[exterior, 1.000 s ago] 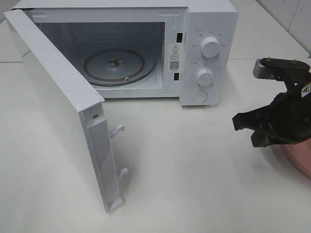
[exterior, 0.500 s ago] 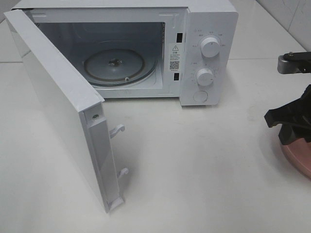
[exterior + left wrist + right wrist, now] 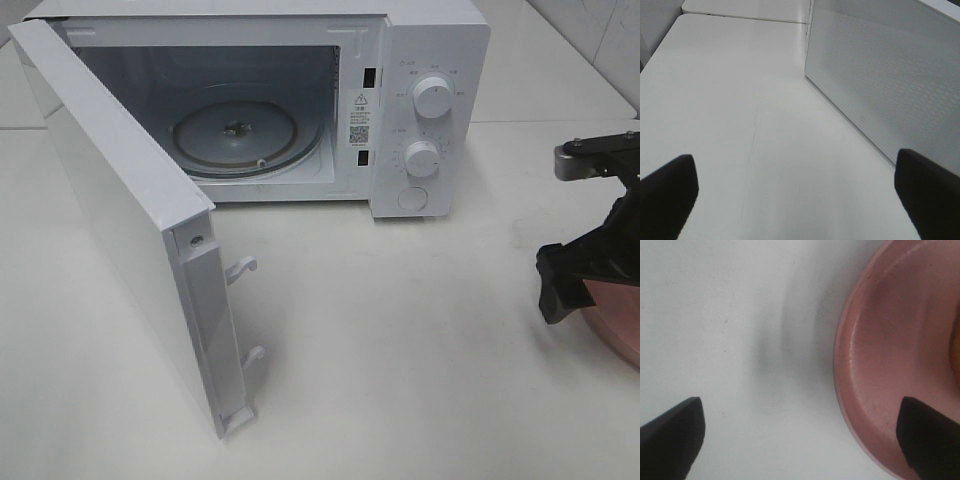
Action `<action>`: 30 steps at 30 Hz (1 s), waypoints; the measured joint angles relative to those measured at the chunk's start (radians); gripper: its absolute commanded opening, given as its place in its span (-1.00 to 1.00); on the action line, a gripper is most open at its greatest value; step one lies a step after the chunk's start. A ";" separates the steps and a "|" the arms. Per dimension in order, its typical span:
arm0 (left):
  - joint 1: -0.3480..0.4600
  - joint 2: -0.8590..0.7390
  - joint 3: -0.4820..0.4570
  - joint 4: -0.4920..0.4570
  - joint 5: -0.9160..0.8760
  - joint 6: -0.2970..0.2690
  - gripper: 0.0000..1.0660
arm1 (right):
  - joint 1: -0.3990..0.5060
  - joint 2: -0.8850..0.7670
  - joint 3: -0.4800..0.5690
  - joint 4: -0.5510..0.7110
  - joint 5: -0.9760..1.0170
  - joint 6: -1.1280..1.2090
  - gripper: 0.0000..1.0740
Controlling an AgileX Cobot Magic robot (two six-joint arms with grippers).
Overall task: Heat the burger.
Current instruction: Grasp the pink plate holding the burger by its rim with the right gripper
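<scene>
Worktop (image 3: 400, 350): white. Microwave (image 3: 430, 60): far left, door (image 3: 120, 230) open, turntable (image 3: 235, 135) vacant. Plate (image 3: 880, 365): pink, near right, beneath right jaws, which are wide and empty. Burger (image 3: 958, 342): golden sliver on plate, mostly unseen. Left jaws: wide, empty. Step, judged: approaching burger; next, straddle bun, then close.

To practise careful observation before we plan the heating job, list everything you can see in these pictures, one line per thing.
boxy microwave oven: one, white, back of table, door swung open
round glass turntable: one, clear, inside the oven
round dial knobs: two, white, oven's control panel
round push button: one, white, below the knobs
flat table top: one, white, under everything
flat round plate: one, pink, on table, right edge of high view
left tool: one, black, open, over table near the oven
right tool: one, black, open, over the plate's rim
</scene>
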State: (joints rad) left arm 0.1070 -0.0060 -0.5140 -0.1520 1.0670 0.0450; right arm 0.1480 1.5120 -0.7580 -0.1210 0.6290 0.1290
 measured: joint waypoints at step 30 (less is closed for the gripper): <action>0.000 0.000 0.000 0.000 0.000 0.000 0.88 | -0.069 0.219 -0.001 -0.034 -0.175 0.000 0.48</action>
State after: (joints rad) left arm 0.1070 -0.0060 -0.5140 -0.1520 1.0670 0.0450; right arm 0.0790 1.7310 -0.7590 -0.1550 0.4540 0.1290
